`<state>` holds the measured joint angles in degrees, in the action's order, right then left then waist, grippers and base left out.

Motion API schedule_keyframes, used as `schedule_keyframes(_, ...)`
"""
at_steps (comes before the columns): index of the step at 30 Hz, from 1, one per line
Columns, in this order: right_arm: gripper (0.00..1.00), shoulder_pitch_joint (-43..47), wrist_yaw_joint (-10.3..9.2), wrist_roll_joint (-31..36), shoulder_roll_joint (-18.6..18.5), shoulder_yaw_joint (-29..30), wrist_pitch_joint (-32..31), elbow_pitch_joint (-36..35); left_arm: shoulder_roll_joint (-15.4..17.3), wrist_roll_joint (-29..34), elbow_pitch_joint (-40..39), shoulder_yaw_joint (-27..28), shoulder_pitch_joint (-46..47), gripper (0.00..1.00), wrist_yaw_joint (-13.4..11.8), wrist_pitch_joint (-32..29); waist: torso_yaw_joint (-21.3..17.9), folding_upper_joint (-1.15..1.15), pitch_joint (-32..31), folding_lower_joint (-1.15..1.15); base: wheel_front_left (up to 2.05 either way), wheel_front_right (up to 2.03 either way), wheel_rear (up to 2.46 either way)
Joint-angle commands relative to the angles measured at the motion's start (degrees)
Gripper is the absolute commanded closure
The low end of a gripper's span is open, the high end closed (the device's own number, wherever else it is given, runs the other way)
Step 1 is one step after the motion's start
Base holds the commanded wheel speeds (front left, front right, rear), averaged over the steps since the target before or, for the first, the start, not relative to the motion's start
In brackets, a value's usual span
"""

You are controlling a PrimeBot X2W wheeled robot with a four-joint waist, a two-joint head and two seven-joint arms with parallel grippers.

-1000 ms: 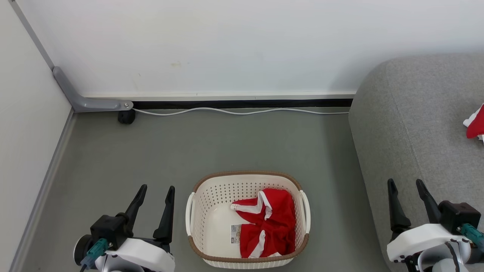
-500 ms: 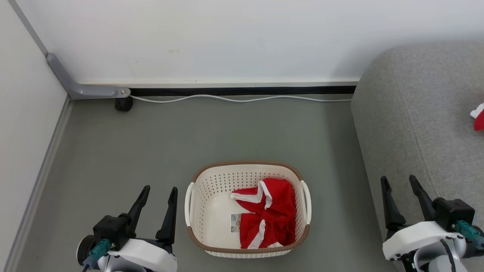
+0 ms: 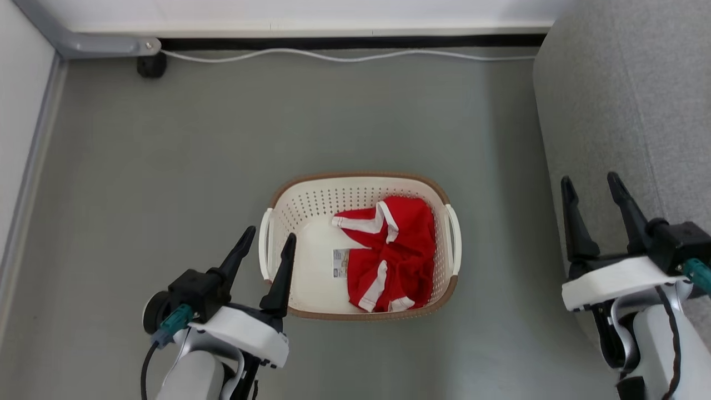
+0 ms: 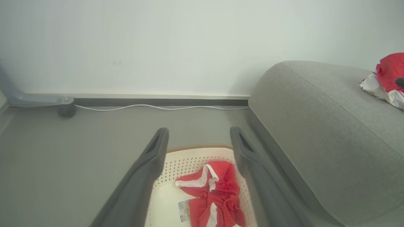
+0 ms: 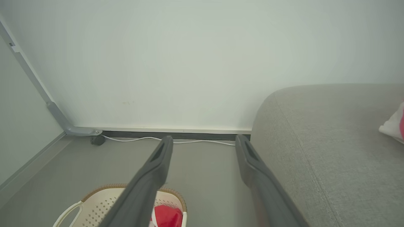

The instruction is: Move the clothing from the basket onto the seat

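One cream basket just right of the left gripper, one red clothing heap inside it, one label sticker on its floor. A second red garment tops the single grey seat, beyond the right gripper. Two grippers, two dark fingers each; far ahead, one white cable, one black caster.

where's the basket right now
Head view centre: the basket stands on the floor, the left pincer just left of it, the seat to its right.
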<state>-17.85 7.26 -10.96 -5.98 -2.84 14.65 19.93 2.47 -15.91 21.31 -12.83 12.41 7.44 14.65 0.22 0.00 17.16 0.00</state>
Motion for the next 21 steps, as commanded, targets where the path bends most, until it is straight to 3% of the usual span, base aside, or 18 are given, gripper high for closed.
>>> schedule_keyframes(1, 0.0, -1.6, 0.23, 0.3, -0.5, -1.4, 0.3, -1.9, 0.4, -0.4, -0.9, 1.1, 2.2, 0.0, 0.0, 0.3, -0.6, 0.0, 3.8, 0.0, 0.0, 0.0, 0.0)
schedule_keyframes(21, 0.0, -16.9, 0.23, -0.9, 1.6, -4.4, 0.3, -9.0, 0.4, -0.4, 11.7, -10.1, 25.8, 0.0, 0.0, 0.3, -8.2, 0.0, 28.1, 0.0, 0.0, 0.0, 0.0)
